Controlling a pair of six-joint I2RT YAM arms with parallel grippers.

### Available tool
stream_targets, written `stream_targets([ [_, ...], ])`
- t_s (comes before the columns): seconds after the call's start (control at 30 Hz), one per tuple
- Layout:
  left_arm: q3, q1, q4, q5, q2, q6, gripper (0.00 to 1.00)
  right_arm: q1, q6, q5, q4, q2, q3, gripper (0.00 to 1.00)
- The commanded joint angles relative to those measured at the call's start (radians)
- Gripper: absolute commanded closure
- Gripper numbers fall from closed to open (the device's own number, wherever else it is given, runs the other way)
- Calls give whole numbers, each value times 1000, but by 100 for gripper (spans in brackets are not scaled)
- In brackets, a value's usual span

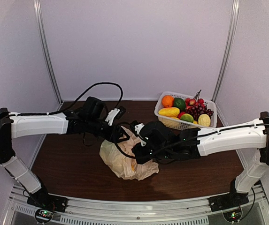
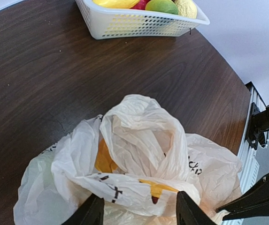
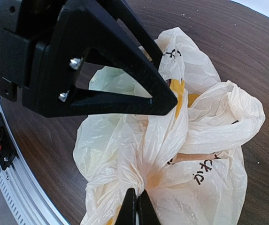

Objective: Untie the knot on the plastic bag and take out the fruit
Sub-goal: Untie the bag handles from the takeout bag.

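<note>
Plastic bag (image 1: 125, 161): lies crumpled mid-bench (image 1: 64, 159), towards the near edge, between both arms.
Right fingers (image 3: 136, 208): closed, pinching a gathered neck of the bag's plastic. I judge this anchors the bag so it cannot slide while the other arm works.
Left fingers (image 2: 91, 214): parted, straddling a fold on top of the bag with nothing clamped; I judge they are placed to take a loose loop.
Knot: I cannot tell whether the pinched gather is the knot itself.
Fruit: none out yet. Yellow-orange patches show through the plastic; print or fruit is unclear.
Basket (image 1: 175, 123): far right corner, already filled, well apart from the bag.
</note>
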Motion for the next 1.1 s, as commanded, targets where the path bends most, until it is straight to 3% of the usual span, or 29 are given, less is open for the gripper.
stream_targets([
  [0.0, 33, -7, -7, -6, 33, 3, 50, 2, -7, 1, 18, 14, 9, 100],
  [0.57, 25, -9, 33, 50, 54, -10, 99, 19, -20, 1, 6, 54, 38, 100],
  [1.07, 23, -8, 22, -16, 7, 12, 100, 22, -15, 7, -1, 51, 33, 100],
])
